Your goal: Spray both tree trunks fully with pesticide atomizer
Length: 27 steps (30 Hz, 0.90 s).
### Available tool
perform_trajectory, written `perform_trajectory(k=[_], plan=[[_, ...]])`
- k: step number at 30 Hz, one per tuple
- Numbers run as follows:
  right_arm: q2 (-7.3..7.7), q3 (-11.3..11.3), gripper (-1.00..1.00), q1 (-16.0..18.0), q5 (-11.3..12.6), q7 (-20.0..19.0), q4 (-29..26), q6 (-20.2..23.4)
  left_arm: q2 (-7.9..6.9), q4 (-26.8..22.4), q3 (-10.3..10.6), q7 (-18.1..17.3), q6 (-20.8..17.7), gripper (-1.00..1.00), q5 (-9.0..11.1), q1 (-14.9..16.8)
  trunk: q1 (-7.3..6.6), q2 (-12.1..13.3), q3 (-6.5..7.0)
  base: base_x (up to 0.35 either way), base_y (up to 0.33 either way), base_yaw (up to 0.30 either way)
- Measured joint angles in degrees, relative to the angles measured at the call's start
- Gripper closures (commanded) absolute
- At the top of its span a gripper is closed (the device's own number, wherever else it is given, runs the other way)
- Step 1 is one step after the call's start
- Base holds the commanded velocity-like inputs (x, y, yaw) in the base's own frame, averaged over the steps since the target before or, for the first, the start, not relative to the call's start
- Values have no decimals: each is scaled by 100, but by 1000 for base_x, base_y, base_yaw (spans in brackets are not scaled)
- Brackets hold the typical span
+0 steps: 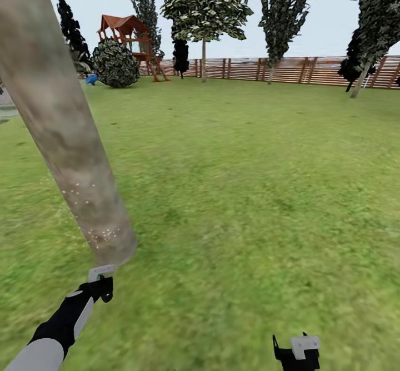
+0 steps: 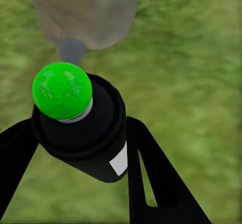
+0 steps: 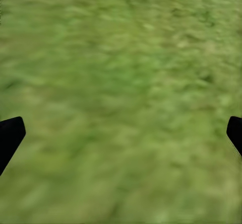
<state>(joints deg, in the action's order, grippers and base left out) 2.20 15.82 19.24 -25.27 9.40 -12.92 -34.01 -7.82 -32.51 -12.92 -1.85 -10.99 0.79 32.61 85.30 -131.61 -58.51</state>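
**Ann:** Grass lawn (image 1: 250, 193) all round, slatted wooden fence (image 1: 311, 69) far back, and the tree trunk (image 1: 61, 132) leaning left across the near left.

**Bo:** And the left pincer (image 1: 100, 282) is clamped on the pesticide atomizer (image 2: 83, 126), its green-capped head aimed at the trunk's foot, just short of the bark.

**Ann:** White pesticide specks (image 1: 103, 235) dot only the lower stretch. I'd say the job is to work the nozzle upward (slowly, keeping it square to the bark) so coverage climbs.

**Bo:** Right pincer (image 1: 297, 354)?

**Ann:** Fingers spread wide, nothing between them, over bare grass.

**Bo:** Room to move?

**Ann:** Plenty to the right and ahead. The round bush (image 1: 115, 63), the playhouse (image 1: 130, 40) and the other trees (image 1: 205, 9) stand well away by the fence. The trunk itself is the one thing close enough to bump.
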Motion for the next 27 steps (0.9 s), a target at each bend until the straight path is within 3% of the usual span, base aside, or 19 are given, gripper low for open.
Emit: perform_trajectory(k=[10, 23, 27], plan=[[0, 0, -100, -1, 3, 0, 0, 0, 0, -10, -1, 0, 0, 100, -8, 0, 0, 0, 0, 134, -261, 266], [0, 0, -100, -2, 3, 0, 0, 0, 0, -10, 0, 3, 0, 100, -15, 0, 0, 0, 0, 195, -231, 21], [-8, 0, -100, -1, 1, 0, 0, 0, 0, -10, -3, 9, 0, 100, -17, 0, 0, 0, 0, 188, -231, 217]])
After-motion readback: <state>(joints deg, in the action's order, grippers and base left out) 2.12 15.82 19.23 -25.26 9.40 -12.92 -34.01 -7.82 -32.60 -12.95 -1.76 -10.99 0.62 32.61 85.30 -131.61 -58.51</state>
